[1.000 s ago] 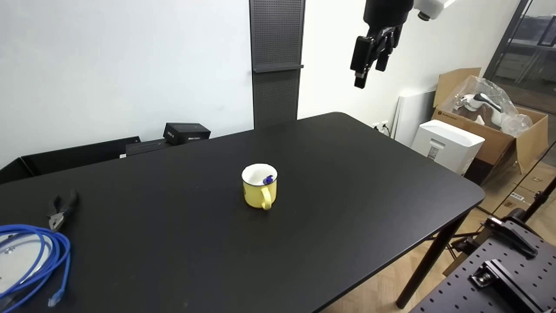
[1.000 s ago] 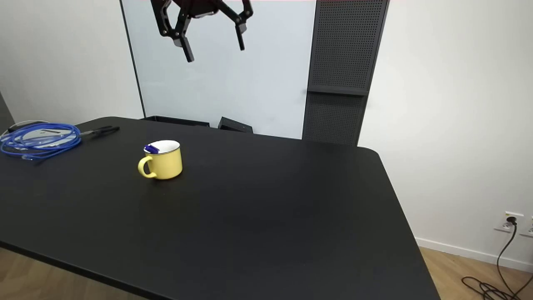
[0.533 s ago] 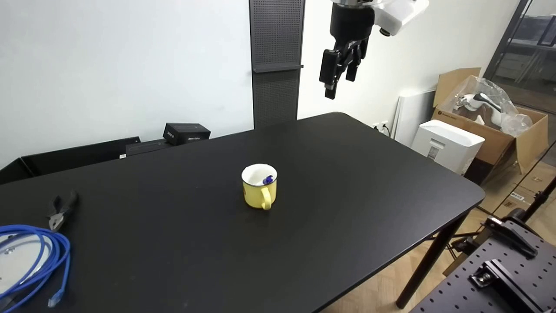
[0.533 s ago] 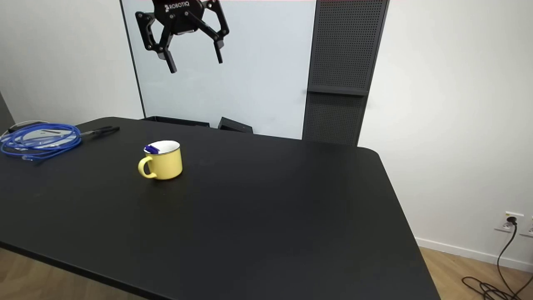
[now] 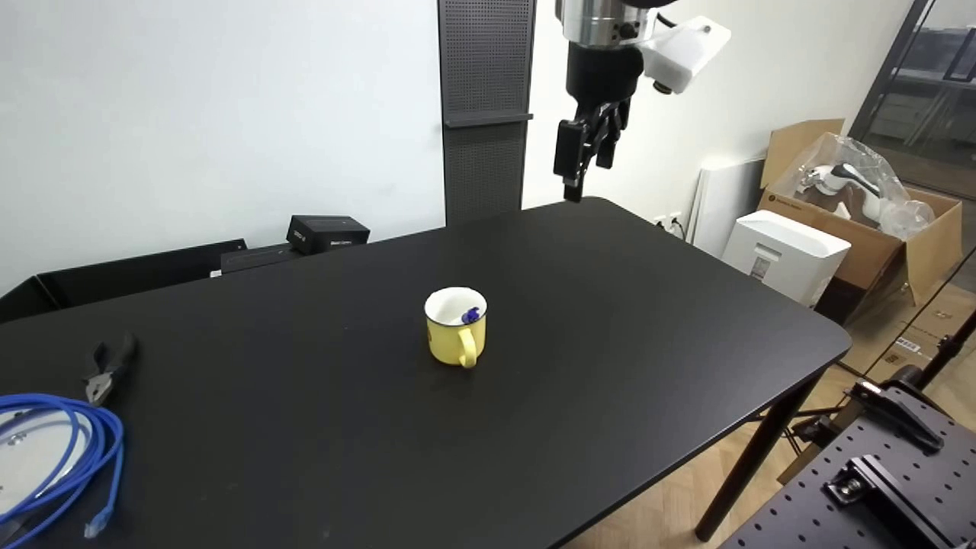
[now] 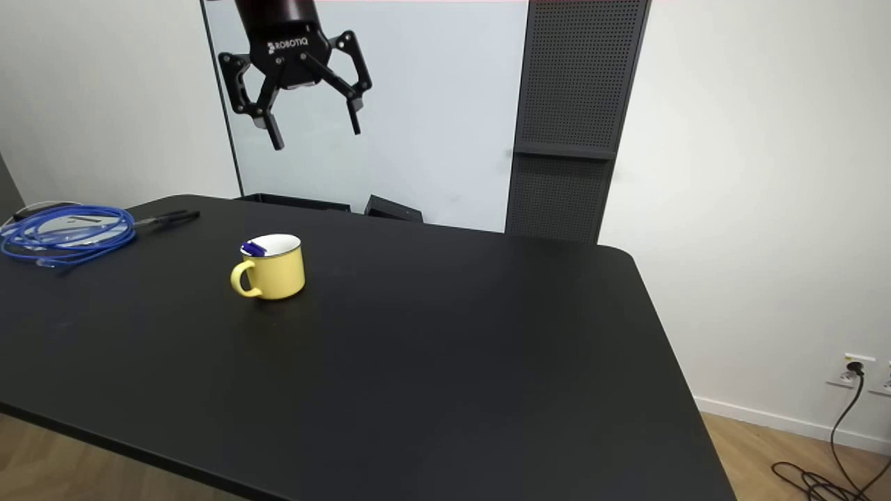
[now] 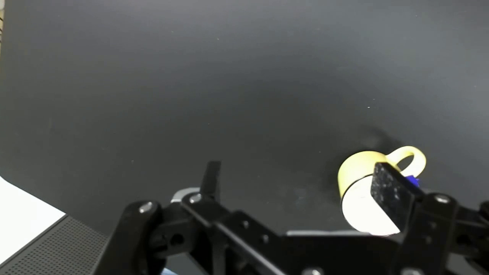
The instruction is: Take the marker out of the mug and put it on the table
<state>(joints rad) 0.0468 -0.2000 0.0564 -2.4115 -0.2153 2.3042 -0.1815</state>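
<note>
The yellow mug (image 5: 446,345) stands upright on the black table (image 5: 305,435). It also shows in another exterior view (image 6: 280,278) and in the wrist view (image 7: 357,166). The marker's dark blue end (image 5: 470,315) leans at the mug's rim near the handle, also seen as a blue end (image 6: 253,249); its white body is hidden or cannot be told from the white inside. My gripper (image 6: 317,139) is open and empty, high above the table and apart from the mug. In the wrist view the gripper (image 7: 298,163) has one finger covering part of the mug and most of the marker's blue end (image 7: 413,180).
A blue coiled cable (image 5: 113,435) and pliers (image 5: 107,374) lie at the table's left in both exterior views. Black boxes (image 5: 328,233) stand behind the table's back edge, by a grey perforated wall panel (image 5: 488,168). A cardboard box (image 5: 839,229) stands beyond the table.
My open gripper has come down and moved to the left in both exterior views, nearer the mug. The mug and marker have not moved.
</note>
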